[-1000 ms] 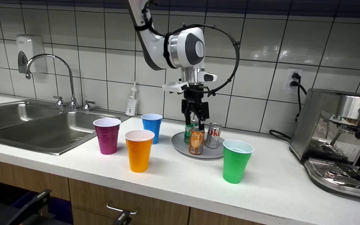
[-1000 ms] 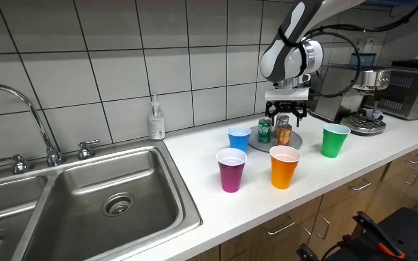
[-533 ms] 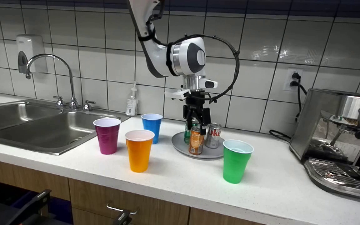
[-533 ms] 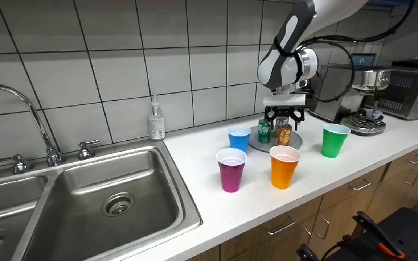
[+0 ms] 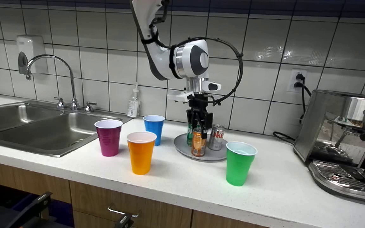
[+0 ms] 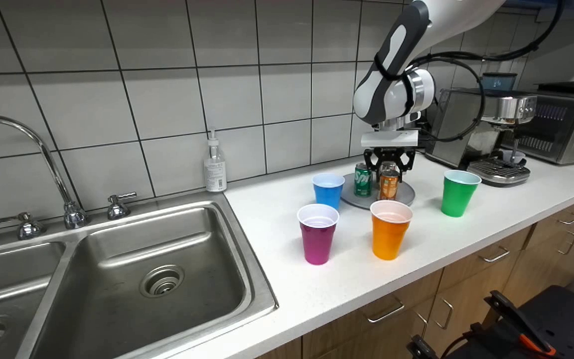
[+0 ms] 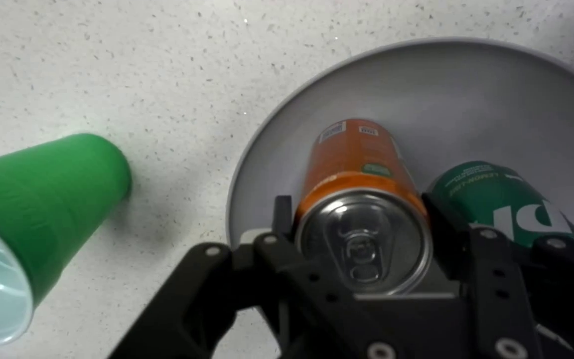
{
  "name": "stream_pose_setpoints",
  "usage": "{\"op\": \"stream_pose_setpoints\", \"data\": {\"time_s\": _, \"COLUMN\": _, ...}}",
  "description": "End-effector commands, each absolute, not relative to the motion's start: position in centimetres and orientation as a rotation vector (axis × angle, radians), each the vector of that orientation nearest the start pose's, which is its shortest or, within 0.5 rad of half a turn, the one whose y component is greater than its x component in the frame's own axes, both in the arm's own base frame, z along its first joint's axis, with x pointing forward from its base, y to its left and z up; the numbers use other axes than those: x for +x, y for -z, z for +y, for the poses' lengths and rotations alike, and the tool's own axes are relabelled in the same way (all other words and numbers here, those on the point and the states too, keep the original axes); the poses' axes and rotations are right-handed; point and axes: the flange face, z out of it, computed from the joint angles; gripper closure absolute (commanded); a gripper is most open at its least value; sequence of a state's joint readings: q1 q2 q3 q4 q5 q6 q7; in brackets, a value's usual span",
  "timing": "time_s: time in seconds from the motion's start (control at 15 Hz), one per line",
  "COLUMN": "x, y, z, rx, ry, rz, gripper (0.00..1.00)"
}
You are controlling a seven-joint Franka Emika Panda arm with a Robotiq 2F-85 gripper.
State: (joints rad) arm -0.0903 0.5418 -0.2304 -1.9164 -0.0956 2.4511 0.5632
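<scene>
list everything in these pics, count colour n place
sink: 1, silver, in counter
faucet: 1, silver, behind sink
soap dispenser: 1, white, on wall
pump bottle: 1, clear, near wall
plate: 1, grey, on counter
orange can: 1, orange, on plate
green can: 1, green, on plate
silver can: 1, silver, on plate
purple cup: 1, purple, near sink
blue cup: 1, blue, beside plate
orange cup: 1, orange, on counter
green cup: 1, green, beside plate
coffee machine: 1, silver, on counter
oven-like appliance: 1, silver, beyond coffee machine
cabinets: several, brown, below counter
black platform: 1, black, near cabinets
arm: 1, white, above plate
end effector: 1, black, closed around orange can
</scene>
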Motion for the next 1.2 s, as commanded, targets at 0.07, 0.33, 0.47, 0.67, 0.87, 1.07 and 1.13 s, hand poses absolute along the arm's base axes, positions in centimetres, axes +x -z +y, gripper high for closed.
{"op": "stream_pose_setpoints", "data": {"time_s": 0.07, "x": 60.3, "y": -22.2, "z": -19.5, "rx": -3.067, "ry": 0.058, "rz": 1.23, "gripper": 0.6}}
{"op": "stream_pose_setpoints", "data": {"time_s": 0.33, "x": 59.9, "y": -22.6, "z": -19.5, "rx": -3.067, "ry": 0.058, "rz": 1.231, "gripper": 0.6}}
{"op": "stream_pose_setpoints", "data": {"time_s": 0.47, "x": 59.7, "y": -23.1, "z": -19.4, "rx": -3.065, "ry": 0.062, "rz": 1.224, "gripper": 0.6}}
{"op": "stream_pose_setpoints", "data": {"time_s": 0.67, "x": 59.2, "y": -23.9, "z": -19.0, "rx": -3.061, "ry": 0.068, "rz": 1.191, "gripper": 0.6}}
{"op": "stream_pose_setpoints", "data": {"time_s": 0.87, "x": 58.5, "y": -24.8, "z": -18.2, "rx": -3.064, "ry": 0.072, "rz": 1.139, "gripper": 0.6}}
{"op": "stream_pose_setpoints", "data": {"time_s": 1.07, "x": 57.4, "y": -25.7, "z": -17.4, "rx": -3.069, "ry": 0.061, "rz": 1.102, "gripper": 0.6}}
{"op": "stream_pose_setpoints", "data": {"time_s": 1.13, "x": 56.8, "y": -25.9, "z": -17.2, "rx": -3.068, "ry": 0.052, "rz": 1.095, "gripper": 0.6}}
